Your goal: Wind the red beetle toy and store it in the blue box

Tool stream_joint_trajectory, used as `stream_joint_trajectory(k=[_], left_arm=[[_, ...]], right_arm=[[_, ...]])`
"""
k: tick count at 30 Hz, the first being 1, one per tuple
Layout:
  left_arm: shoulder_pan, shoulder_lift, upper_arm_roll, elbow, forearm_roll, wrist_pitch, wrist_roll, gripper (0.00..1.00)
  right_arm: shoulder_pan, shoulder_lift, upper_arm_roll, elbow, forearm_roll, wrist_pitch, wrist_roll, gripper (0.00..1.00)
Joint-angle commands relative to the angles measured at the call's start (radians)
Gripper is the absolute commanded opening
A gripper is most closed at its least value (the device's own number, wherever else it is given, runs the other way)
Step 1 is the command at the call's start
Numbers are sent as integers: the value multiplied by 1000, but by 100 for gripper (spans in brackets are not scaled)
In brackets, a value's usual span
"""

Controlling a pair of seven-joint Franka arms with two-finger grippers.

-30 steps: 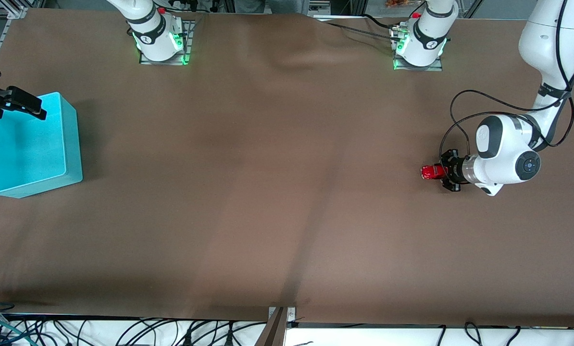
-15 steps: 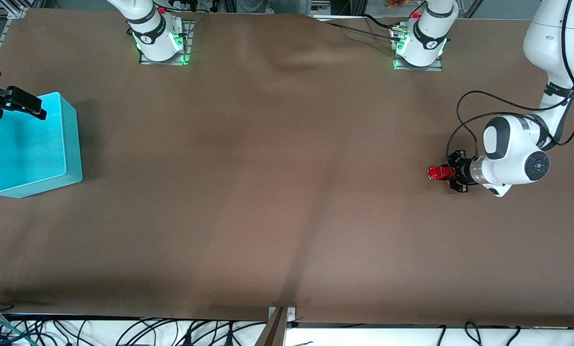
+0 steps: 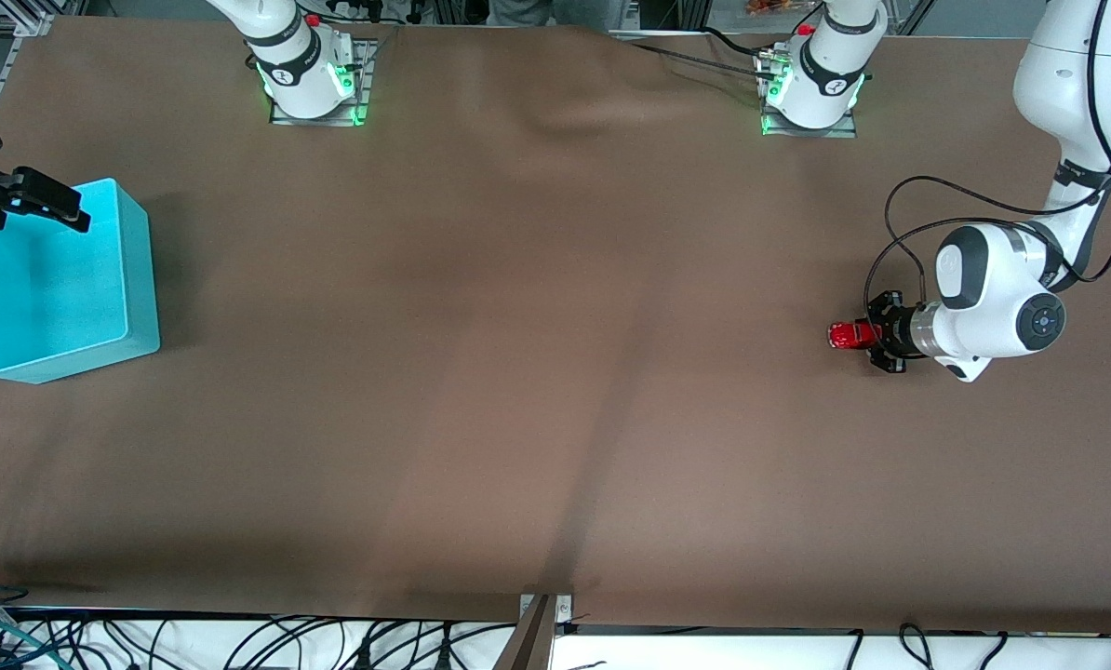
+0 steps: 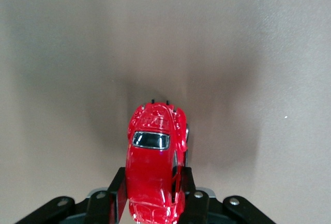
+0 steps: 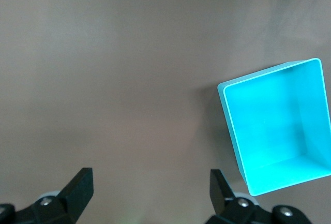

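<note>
Red beetle toy (image 3: 847,335) sat at about three o'clock on the brown surface (image 3: 537,372), wheels down, clamped at its tail by the left hand (image 3: 867,336). The blue box (image 3: 142,279) stood at nine o'clock, well apart, with the right hand (image 3: 48,200) waiting spread wide over its rim. Winding would go best with the wheels pressed flat and the car dragged straight backward, grip kept square. Only the left wrist view showed the fingers (image 4: 117,195) pinching the toy's flanks; both the right wrist view and the front view showed the box's bare interior
</note>
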State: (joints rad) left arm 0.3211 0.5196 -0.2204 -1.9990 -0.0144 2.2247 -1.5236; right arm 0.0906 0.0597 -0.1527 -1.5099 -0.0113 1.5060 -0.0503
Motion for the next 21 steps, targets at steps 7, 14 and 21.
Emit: stream_joint_trajectory(k=[7,14,21], left_arm=[[12,51,6,86,28,-27,11,82],[10,50,3,86,27,-27,8,85],[9,50,0,86,27,-27,3,85]], right_arm=[[-3,9,4,25,-4,-16,7,100],[-3,9,4,25,-2,-18,7,100],[-3,9,4,25,-2,-18,7,100]])
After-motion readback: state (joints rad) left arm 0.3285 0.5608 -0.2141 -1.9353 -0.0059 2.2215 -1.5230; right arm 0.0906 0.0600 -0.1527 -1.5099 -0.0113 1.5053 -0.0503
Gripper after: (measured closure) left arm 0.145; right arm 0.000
